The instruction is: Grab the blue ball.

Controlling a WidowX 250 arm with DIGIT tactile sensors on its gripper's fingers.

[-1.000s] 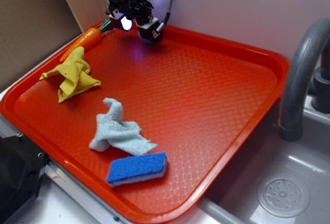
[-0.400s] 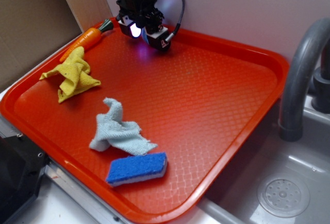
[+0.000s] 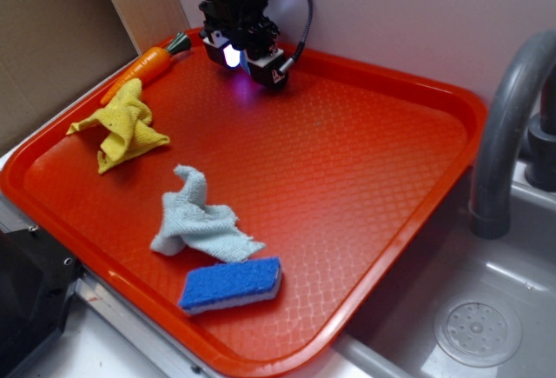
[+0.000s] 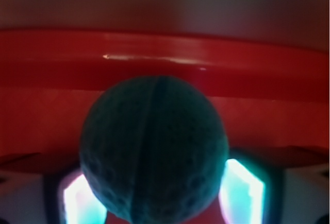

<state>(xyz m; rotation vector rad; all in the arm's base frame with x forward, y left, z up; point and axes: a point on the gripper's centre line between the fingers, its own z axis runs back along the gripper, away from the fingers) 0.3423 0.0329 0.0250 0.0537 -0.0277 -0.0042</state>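
Observation:
The blue ball (image 4: 153, 149), dark and ribbed with a seam down its middle, fills the wrist view between my two lit fingers (image 4: 80, 201). Both pads press against its sides. My gripper (image 4: 161, 195) is shut on the ball. In the exterior view my gripper (image 3: 252, 58) hangs over the far edge of the red tray (image 3: 347, 152), just right of the toy carrot (image 3: 148, 65). The ball is hidden there behind the fingers.
On the tray lie a yellow cloth (image 3: 122, 126) at the left, a pale blue cloth (image 3: 200, 217) in front, and a rectangular blue sponge (image 3: 230, 284) near the front rim. A grey faucet (image 3: 512, 126) and sink (image 3: 469, 326) are at the right.
My gripper has moved to the right along the tray's far edge, away from the carrot. Nothing else on the tray has moved.

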